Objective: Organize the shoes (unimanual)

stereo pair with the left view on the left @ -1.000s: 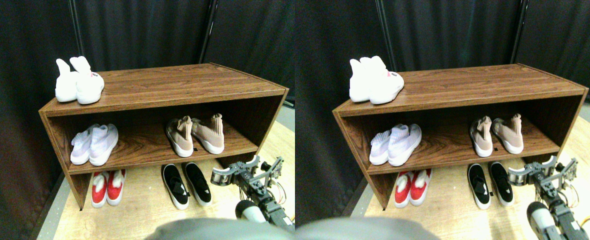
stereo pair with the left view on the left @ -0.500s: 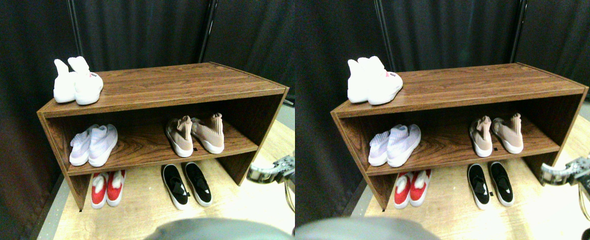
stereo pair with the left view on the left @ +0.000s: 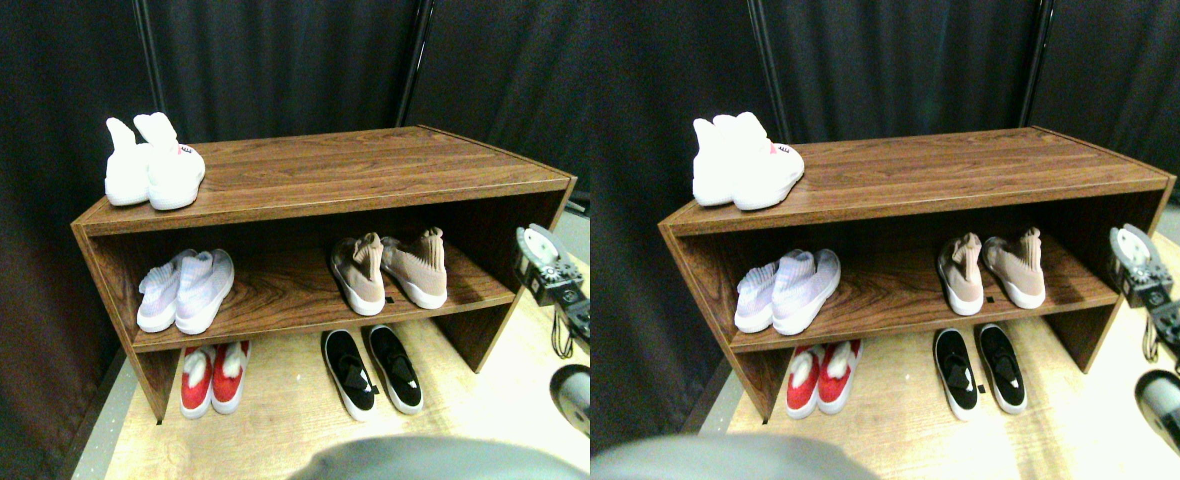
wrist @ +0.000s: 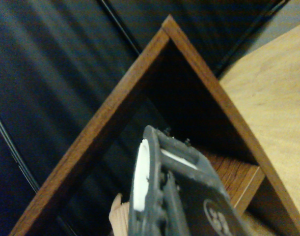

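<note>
Five pairs of shoes sit in and around a brown wooden rack [stereo pair with the left view on the left: 350,165]. A white pair [stereo pair with the left view on the left: 155,165] stands on its top at the left. On the middle shelf are a pale-lavender pair [stereo pair with the left view on the left: 185,290] at the left and a dusty-pink pair [stereo pair with the left view on the left: 390,270] at the right. On the floor under the rack are a red pair [stereo pair with the left view on the left: 212,378] and a black pair [stereo pair with the left view on the left: 372,370]. My right gripper [stereo pair with the left view on the left: 538,258] hangs just outside the rack's right side panel, at middle-shelf height, holding nothing I can see. In the wrist view, a sliver of pink shoe [wrist: 119,216] shows past the rack's corner [wrist: 115,113].
Black curtains [stereo pair with the left view on the left: 280,60] close off the back and left. The pale wooden floor [stereo pair with the left view on the left: 280,420] runs in front of and to the right of the rack. A cable [stereo pair with the left view on the left: 558,335] hangs from my arm at the right edge.
My gripper swung right from beside the black pair near the floor, then rose to middle-shelf height outside the rack's right panel. The shoes have not moved.
</note>
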Available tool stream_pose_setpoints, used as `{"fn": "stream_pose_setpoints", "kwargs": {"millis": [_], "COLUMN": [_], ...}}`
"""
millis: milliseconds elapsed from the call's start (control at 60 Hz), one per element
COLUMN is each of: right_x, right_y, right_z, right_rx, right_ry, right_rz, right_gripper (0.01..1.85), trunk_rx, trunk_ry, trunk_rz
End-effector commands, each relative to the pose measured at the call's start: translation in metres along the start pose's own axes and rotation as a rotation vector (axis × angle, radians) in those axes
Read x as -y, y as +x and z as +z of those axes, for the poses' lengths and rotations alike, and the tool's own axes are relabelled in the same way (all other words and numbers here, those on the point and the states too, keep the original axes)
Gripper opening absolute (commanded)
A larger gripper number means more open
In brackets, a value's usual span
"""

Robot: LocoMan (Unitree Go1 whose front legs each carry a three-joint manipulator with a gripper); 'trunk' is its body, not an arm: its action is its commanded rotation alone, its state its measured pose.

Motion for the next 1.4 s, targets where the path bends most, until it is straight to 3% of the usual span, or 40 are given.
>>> {"fn": "stream_pose_setpoints", "kwargs": {"millis": [17, 300, 600, 750, 800, 900, 1400], "right_x": [0.005, 0.038, 0.059, 0.064, 0.067, 0.065, 0.053], "right_y": [0.010, 0.042, 0.066, 0.060, 0.059, 0.052, 0.036], "right_z": [-0.007, -0.021, -0.030, -0.040, -0.043, -0.053, -0.089], "right_rx": [0.007, -0.011, -0.036, -0.025, -0.053, -0.023, -0.117], "right_ry": [0.012, 0.083, 0.130, 0.118, 0.117, 0.099, 0.145], "right_rz": [0.017, -0.129, -0.191, -0.222, -0.225, -0.240, -0.265], "right_gripper": [0.06, 0.06, 0.06, 0.06, 0.06, 0.06, 0.06], "trunk_rx": [-0.002, -0.004, -0.008, -0.011, -0.012, -0.012, -0.009], "trunk_ry": [-0.034, -0.050, -0.084, -0.103, -0.109, -0.119, -0.153], "trunk_rz": [0.004, 0.024, 0.059, 0.082, 0.089, 0.097, 0.129]}}
